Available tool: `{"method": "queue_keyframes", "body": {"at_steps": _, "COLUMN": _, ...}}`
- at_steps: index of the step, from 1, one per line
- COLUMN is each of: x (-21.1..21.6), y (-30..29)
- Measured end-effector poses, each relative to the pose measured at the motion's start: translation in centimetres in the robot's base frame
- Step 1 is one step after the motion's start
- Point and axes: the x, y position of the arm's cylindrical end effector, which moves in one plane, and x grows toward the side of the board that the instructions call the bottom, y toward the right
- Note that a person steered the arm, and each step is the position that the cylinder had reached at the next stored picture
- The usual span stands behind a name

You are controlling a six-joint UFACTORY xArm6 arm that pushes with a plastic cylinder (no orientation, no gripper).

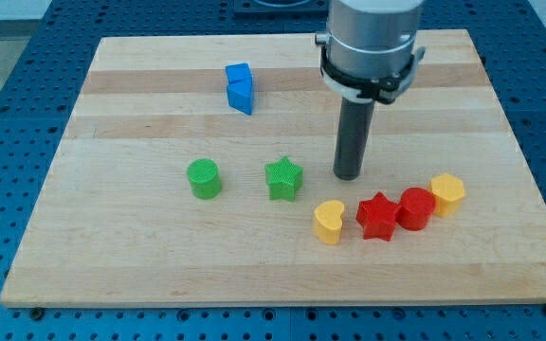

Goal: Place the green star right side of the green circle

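Note:
The green star point(283, 178) lies on the wooden board, to the view's right of the green circle point(204, 178), with a gap of about a block's width between them. My tip point(348, 175) rests on the board to the view's right of the green star, a short way from it and not touching it.
Two blue blocks point(240, 87) sit together near the view's top. A row at the lower right holds a yellow heart point(329, 222), a red star point(378, 216), a red cylinder point(415, 208) and a yellow block point(447, 192). The board's edge point(282, 301) runs along the bottom.

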Motion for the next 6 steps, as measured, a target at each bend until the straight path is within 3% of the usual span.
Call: {"method": "queue_keyframes", "body": {"at_steps": 6, "x": 1.0, "y": -9.4}}
